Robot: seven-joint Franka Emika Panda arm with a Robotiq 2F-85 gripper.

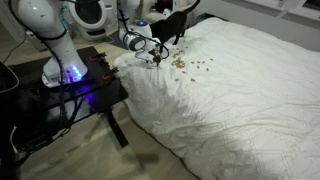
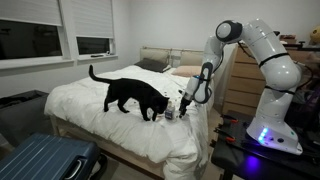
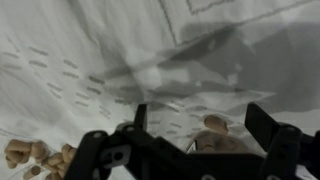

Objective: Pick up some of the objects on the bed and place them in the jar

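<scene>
Bits, tiny, tan and brown and seemingly dry, lie in a loose scatter on the large bed with a rumpled white duvet, just beside the black Robotiq gripper. The wrist view shows a clump at lower left and one or two pieces between the fingers, which stand wide apart and hold nothing. I judge each piece light, hard and apt to roll or sink into the soft surface. A pinch straight down across a single piece, or around a tight clump, looks best. A small squat pale jar seems to stand near the gripper, by the head of a black cat, though it is too small to be sure. No brand, label or writing is readable.
</scene>
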